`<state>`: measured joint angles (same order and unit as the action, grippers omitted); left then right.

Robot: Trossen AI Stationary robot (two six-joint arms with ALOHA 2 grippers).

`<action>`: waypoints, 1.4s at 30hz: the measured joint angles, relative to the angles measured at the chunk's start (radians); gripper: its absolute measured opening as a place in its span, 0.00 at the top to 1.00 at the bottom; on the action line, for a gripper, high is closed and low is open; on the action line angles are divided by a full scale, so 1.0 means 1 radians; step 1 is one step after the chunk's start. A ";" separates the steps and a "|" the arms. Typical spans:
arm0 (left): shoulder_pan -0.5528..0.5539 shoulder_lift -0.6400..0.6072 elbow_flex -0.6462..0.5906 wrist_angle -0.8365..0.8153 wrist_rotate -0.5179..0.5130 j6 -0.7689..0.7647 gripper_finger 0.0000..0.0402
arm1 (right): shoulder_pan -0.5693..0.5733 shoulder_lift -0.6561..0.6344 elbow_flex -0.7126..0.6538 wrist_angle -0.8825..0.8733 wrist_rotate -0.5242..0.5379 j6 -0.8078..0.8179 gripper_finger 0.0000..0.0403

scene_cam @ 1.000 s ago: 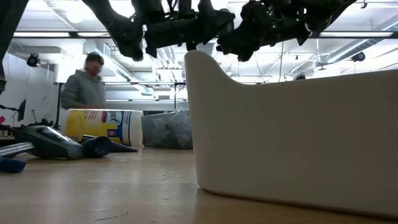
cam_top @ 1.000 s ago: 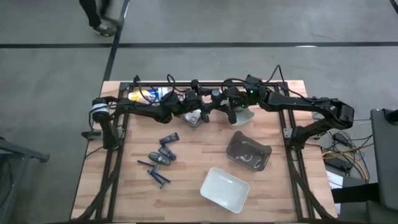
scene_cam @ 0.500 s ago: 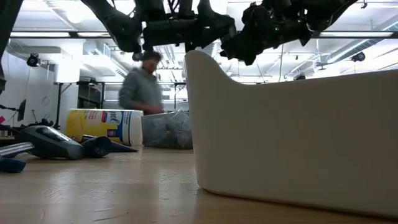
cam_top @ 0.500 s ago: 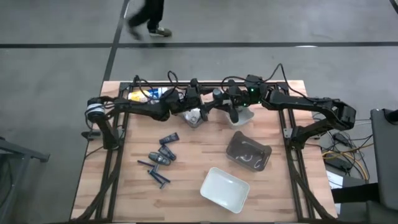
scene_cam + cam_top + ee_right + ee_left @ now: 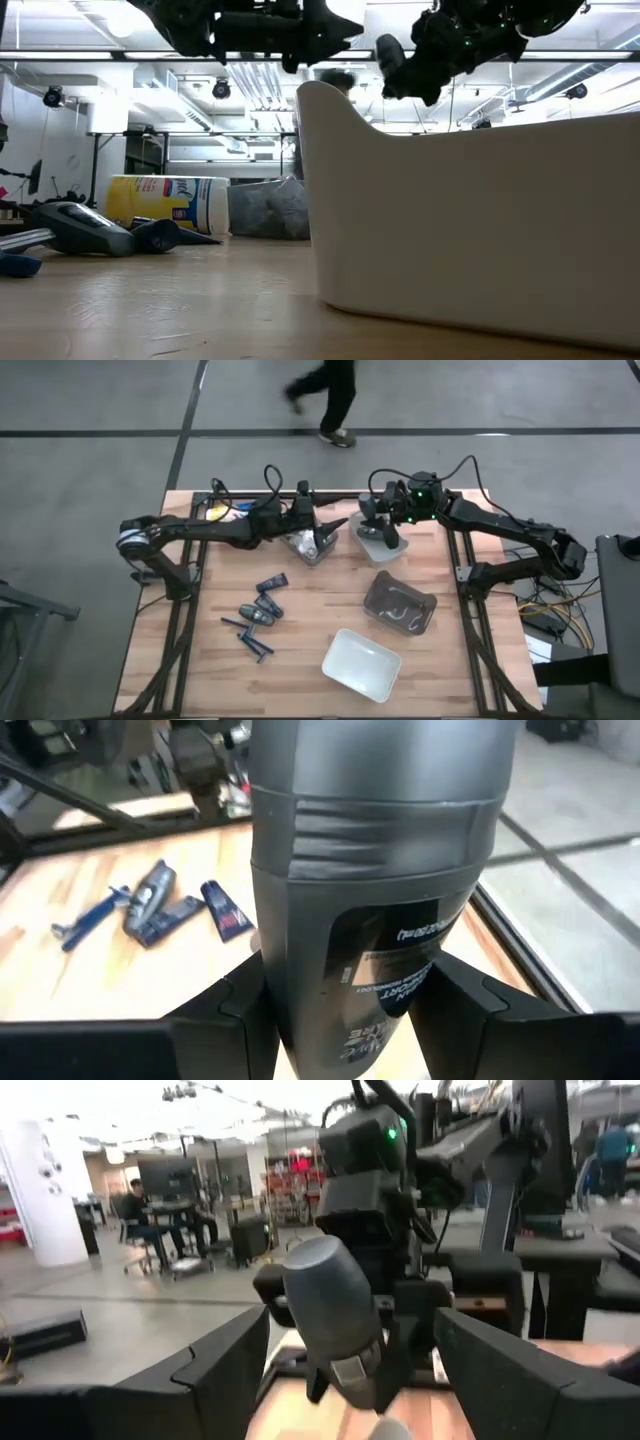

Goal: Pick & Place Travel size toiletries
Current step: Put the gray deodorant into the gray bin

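Right gripper point(image 5: 385, 530), above the counter's point(image 5: 320, 610) far edge, holds a dark grey toiletry bottle point(image 5: 375, 880) between its jaws. Left gripper point(image 5: 325, 532) faces it, jaws spread wide, empty. Remaining toiletries point(image 5: 258, 615) lie grouped mid-counter.

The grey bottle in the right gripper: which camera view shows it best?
The right wrist view: the grey bottle fills the picture, label readable, between the right gripper's fingers. The left wrist view shows its rounded end farther off. In the high view it is small; the low view shows only a dark end.
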<state>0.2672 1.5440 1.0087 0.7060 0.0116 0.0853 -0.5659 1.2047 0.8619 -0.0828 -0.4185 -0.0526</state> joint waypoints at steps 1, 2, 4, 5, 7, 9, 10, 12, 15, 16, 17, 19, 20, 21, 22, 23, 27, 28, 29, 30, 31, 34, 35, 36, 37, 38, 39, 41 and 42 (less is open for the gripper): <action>0.000 -0.008 0.000 -0.025 0.000 0.000 0.28 | -0.010 -0.001 0.000 -0.018 0.000 -0.004 0.58; 0.000 -0.015 0.000 -0.053 -0.001 0.000 0.29 | -0.021 -0.001 0.000 -0.035 0.000 -0.007 0.58; 0.000 -0.028 0.000 -0.111 -0.002 -0.001 0.29 | -0.042 -0.001 -0.001 -0.066 0.003 -0.008 0.57; 0.000 -0.032 0.000 -0.141 -0.002 -0.002 0.29 | -0.053 0.000 -0.001 -0.081 0.004 -0.011 0.57; -0.001 -0.045 0.000 -0.211 -0.002 -0.006 0.29 | -0.071 0.000 -0.008 -0.103 0.012 -0.024 0.57; -0.001 -0.064 0.000 -0.278 -0.001 -0.013 0.29 | -0.087 0.000 -0.017 -0.123 0.044 -0.032 0.57; -0.001 -0.076 0.000 -0.312 -0.001 -0.014 0.29 | -0.097 0.000 -0.022 -0.136 0.059 -0.033 0.58; -0.002 -0.099 0.000 -0.389 -0.001 -0.019 0.29 | -0.114 0.001 -0.037 -0.146 0.084 -0.033 0.58; -0.003 -0.133 0.000 -0.512 -0.001 -0.037 0.29 | -0.134 0.008 -0.073 -0.147 0.091 -0.029 0.58; -0.003 -0.143 0.000 -0.547 -0.002 -0.043 0.29 | -0.138 0.008 -0.086 -0.148 0.091 -0.030 0.57; -0.003 -0.154 0.000 -0.586 -0.001 -0.047 0.29 | -0.140 0.008 -0.099 -0.147 0.090 -0.030 0.57; -0.003 -0.170 0.000 -0.658 -0.001 -0.068 0.29 | -0.141 0.008 -0.124 -0.142 0.090 -0.029 0.56; -0.005 -0.175 0.000 -0.688 -0.001 -0.077 0.29 | -0.142 0.008 -0.137 -0.139 0.090 -0.030 0.56; -0.005 -0.179 0.001 -0.723 -0.001 -0.089 0.29 | -0.142 0.008 -0.149 -0.132 0.090 -0.029 0.56; -0.007 -0.181 0.001 -0.756 -0.001 -0.100 0.29 | -0.142 0.008 -0.162 -0.118 0.092 -0.029 0.56; -0.009 -0.181 0.001 -0.781 -0.002 -0.109 0.29 | -0.142 0.008 -0.174 -0.106 0.098 -0.029 0.56; -0.022 -0.178 0.001 -0.858 -0.001 -0.144 0.29 | -0.142 0.008 -0.219 -0.095 0.104 -0.033 0.58; -0.026 -0.177 0.001 -0.875 -0.001 -0.148 0.29 | -0.142 0.008 -0.227 -0.093 0.104 -0.033 0.58; -0.031 -0.177 0.000 -0.890 -0.001 -0.149 0.29 | -0.142 0.008 -0.235 -0.092 0.104 -0.035 0.58; -0.037 -0.177 -0.001 -0.891 -0.001 -0.150 0.29 | -0.142 0.008 -0.243 -0.092 0.104 -0.041 0.58; -0.043 -0.177 -0.002 -0.892 -0.001 -0.150 0.29 | -0.142 0.008 -0.250 -0.093 0.104 -0.051 0.57; -0.058 -0.177 -0.008 -0.893 -0.001 -0.150 0.29 | -0.142 0.008 -0.263 -0.091 0.104 -0.087 0.55; -0.062 -0.177 -0.013 -0.893 -0.001 -0.150 0.29 | -0.142 0.008 -0.265 -0.090 0.104 -0.095 0.55; -0.065 -0.177 -0.017 -0.897 0.000 -0.150 0.29 | -0.142 0.008 -0.267 -0.090 0.105 -0.102 0.55; -0.068 -0.177 -0.022 -0.899 0.000 -0.151 0.29 | -0.142 0.008 -0.267 -0.090 0.105 -0.105 0.55; -0.069 -0.177 -0.029 -0.898 0.000 -0.156 0.29 | -0.142 0.008 -0.267 -0.089 0.105 -0.106 0.55; -0.069 -0.177 -0.036 -0.901 0.000 -0.165 0.29 | -0.142 0.008 -0.267 -0.086 0.105 -0.106 0.55; -0.069 -0.177 -0.050 -0.904 0.000 -0.190 0.29 | -0.142 0.008 -0.267 -0.082 0.105 -0.106 0.56; -0.069 -0.177 -0.058 -0.905 0.000 -0.203 0.29 | -0.142 0.008 -0.267 -0.080 0.105 -0.106 0.56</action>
<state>0.1982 1.3670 0.9505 -0.1989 0.0113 -0.1179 -0.7078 1.2129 0.5949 -0.1624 -0.3138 -0.1585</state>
